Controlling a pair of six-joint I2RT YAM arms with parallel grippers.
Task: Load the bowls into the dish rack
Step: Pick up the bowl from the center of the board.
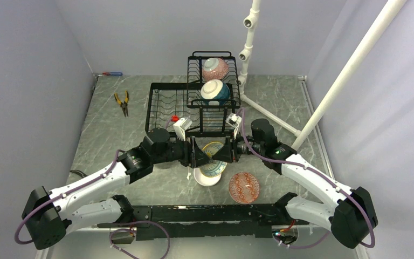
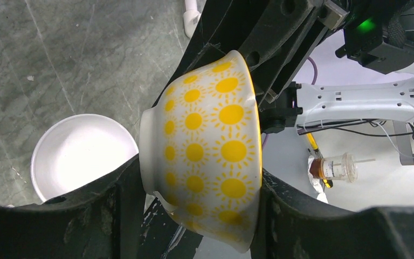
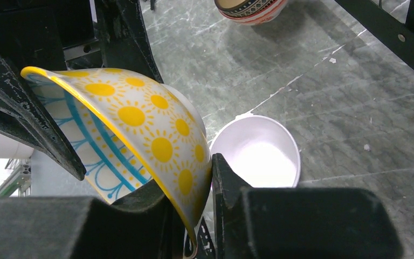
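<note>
My left fingers point(image 1: 199, 155) bracket the sun-patterned bowl point(image 2: 210, 145), foot against one and rim against the other, though I cannot tell whether they grip it. The bowl hangs tipped on its side above the white bowl point(image 2: 81, 156), near the middle of the worktop and just in front of the dish rack point(image 1: 167, 102). My right fingers point(image 1: 226, 152) pinch its wall, one inside, one outside. If the right lets go before the left has purchase (glazed ceramic, likely slippery), it could drop and chip both bowls.
</note>
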